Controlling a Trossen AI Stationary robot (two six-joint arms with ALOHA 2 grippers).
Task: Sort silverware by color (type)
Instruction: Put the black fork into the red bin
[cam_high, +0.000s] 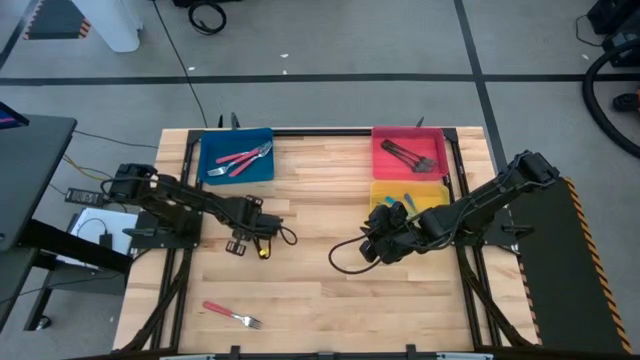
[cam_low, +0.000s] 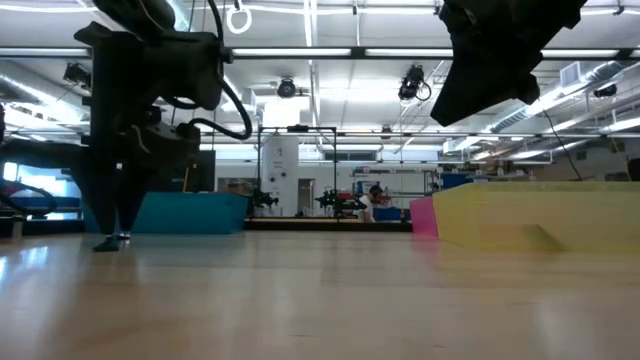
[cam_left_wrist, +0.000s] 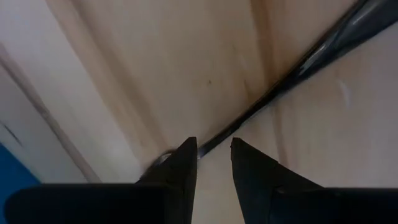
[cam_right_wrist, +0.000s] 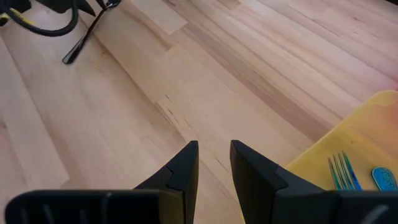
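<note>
Dark fork (cam_left_wrist: 292, 71) blurred; left gripper (cam_left_wrist: 213, 155) hides its end.

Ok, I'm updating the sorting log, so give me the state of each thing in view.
left gripper: slightly apart, empty, low over the table
right gripper: slightly apart, empty, beside the yellow tray
red-handled fork: loose on the table, unsorted
blue tray: holds red-handled pieces
red tray: holds dark metal pieces
yellow tray: holds blue-handled pieces

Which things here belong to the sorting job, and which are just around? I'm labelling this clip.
Job: red-handled fork on the table; red-handled silverware in blue tray; dark forks in red tray; blue-handled fork in yellow tray.
Around: blue tray, red tray, yellow tray, black cable.
</note>
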